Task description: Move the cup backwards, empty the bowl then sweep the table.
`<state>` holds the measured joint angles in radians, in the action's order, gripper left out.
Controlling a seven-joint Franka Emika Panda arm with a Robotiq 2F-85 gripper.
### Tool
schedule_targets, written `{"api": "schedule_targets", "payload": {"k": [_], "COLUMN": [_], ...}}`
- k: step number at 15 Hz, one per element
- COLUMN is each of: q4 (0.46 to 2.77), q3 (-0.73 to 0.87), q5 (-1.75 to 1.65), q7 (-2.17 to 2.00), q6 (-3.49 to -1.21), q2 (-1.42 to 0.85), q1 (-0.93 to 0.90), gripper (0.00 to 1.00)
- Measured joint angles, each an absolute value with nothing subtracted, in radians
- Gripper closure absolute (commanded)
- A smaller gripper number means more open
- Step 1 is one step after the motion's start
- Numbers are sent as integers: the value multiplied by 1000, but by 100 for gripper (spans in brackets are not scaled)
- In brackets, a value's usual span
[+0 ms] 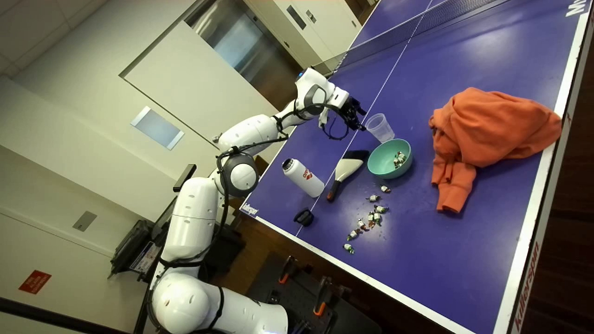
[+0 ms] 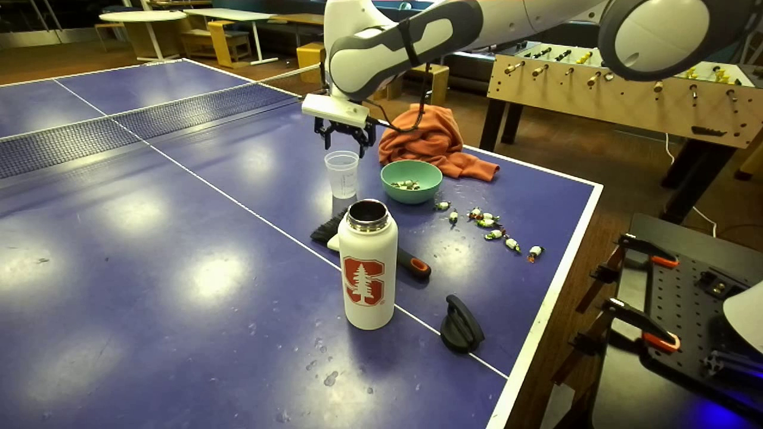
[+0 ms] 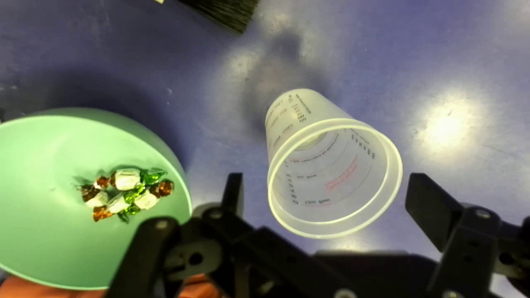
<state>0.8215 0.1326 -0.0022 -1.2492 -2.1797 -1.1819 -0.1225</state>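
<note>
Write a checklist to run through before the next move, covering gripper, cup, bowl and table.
1. Gripper open: ok, nothing held.
2. Cup upright on the table: ok.
3. Fingers low enough to grip the cup: not ok; they flank it in the wrist view, but are still above its rim.
4. Cup apart from the bowl: ok, a gap shows in the wrist view.
5. Bowl emptied: not ok, candies inside.
6. Table swept: not ok, more candies lie loose.

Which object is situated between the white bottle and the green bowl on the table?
The brush lies between the white bottle and the green bowl; an exterior view shows this clearly.
</note>
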Motion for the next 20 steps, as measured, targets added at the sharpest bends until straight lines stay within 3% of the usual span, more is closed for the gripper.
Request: {"api": "schedule_targets", "payload": {"k": [15, 20], "q4": [1382, 1632], "q3": [134, 134], "q5": [21, 47], "q7": [-1029, -919], "q6": [-2203, -2449], "q2": [-782, -687], "q1": [-20, 26], "gripper": [0, 0]}}
